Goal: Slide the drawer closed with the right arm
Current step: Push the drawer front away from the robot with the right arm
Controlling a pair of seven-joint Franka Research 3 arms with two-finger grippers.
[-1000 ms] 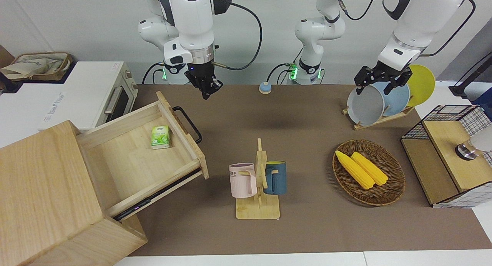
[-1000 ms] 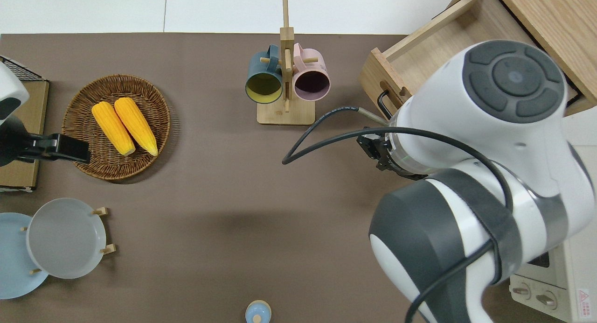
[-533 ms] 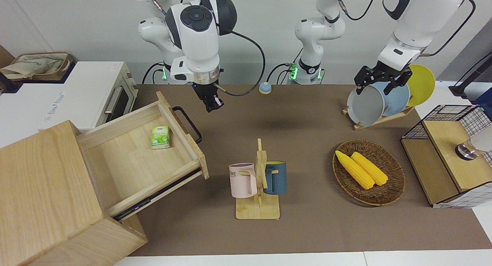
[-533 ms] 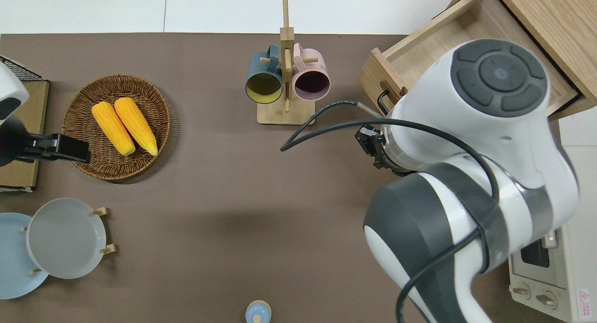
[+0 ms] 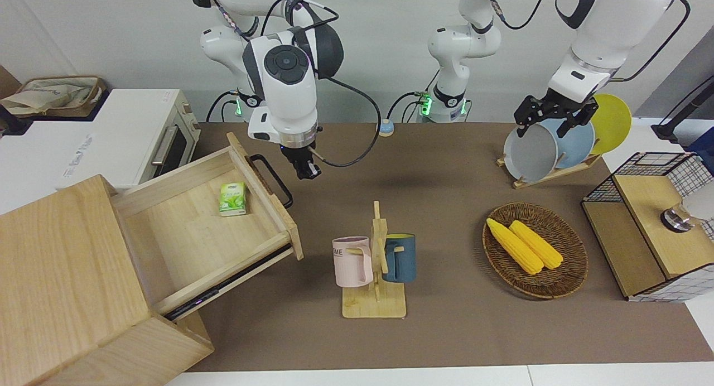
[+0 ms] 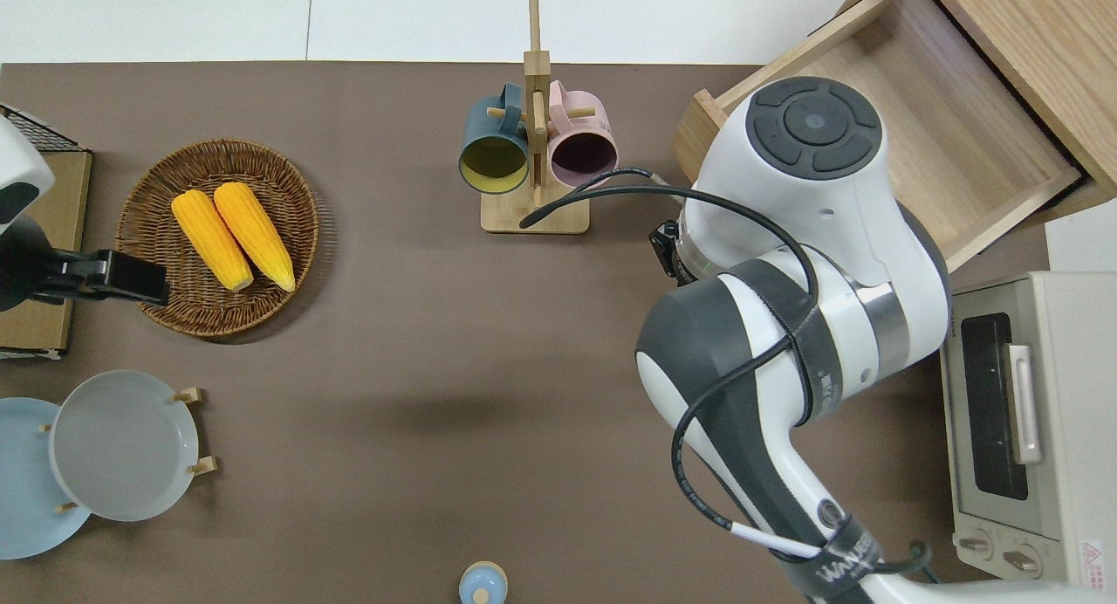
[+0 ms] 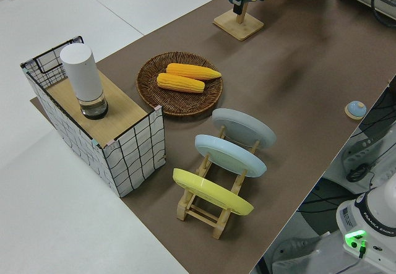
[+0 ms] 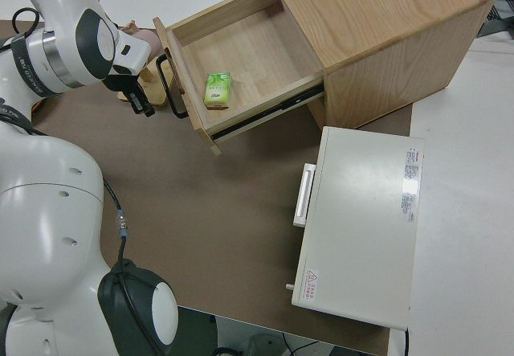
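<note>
— Where are your jaws right now?

— My right gripper (image 5: 308,173) hangs low, left of centre in the front view, just beside the drawer's handle (image 5: 272,179) without touching it. My fingers are pressed together.

— And the drawer?

— The drawer (image 5: 212,224) stands pulled well out of the cabinet (image 5: 67,280) at lower left, a small green packet (image 5: 232,198) lying inside. I hang facing its front panel, I think, so I can push it back along its runners.

— Room to move?

— Bare mat lies around me. The mug rack (image 5: 375,269) stands at centre, apart from my path. The oven (image 5: 139,135) sits at upper left, near the drawer's side. My left arm is parked.
</note>
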